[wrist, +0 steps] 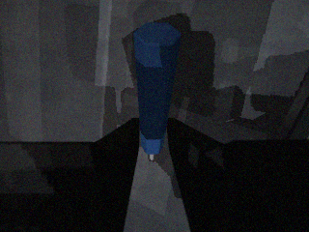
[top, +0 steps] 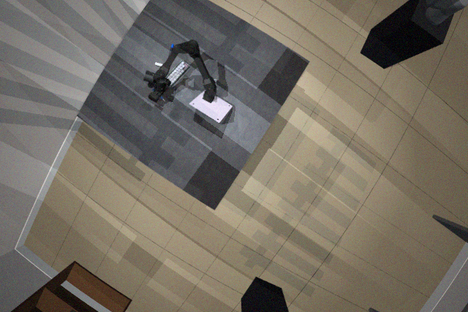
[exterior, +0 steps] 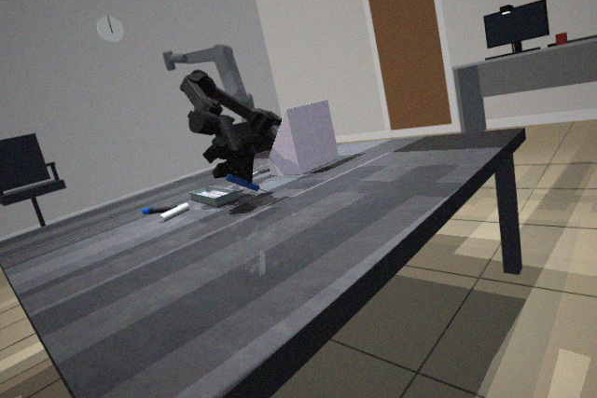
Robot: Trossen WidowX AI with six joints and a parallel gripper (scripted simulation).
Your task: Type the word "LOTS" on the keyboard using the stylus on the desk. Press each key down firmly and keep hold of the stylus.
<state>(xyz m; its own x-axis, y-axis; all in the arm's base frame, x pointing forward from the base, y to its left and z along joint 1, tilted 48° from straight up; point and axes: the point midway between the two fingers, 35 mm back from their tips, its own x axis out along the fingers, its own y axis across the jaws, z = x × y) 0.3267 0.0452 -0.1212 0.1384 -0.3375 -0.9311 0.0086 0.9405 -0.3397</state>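
My gripper [exterior: 246,178] [wrist: 153,124] is shut on the blue stylus [exterior: 237,180] [wrist: 155,87]. In the exterior view the stylus lies across the fingers, close to level, raised above the desk, with its thin tip pointing right and slightly down. In the wrist view its thick end is at the top and its small pale tip shows low between the fingers. The keyboard [top: 177,73] [exterior: 215,197], with white keys and a grey-green side, lies beside the gripper. In the top view the arm hides its lower-left end. No keys show in the wrist view.
A white stick [top: 158,63] [exterior: 174,212] and a dark pen with a blue end [top: 172,46] [exterior: 159,209] lie beyond the keyboard. A pale wedge-shaped block [top: 211,107] [exterior: 315,135] stands by the arm's base. The dark desk [top: 151,142] [exterior: 192,287] carries them all.
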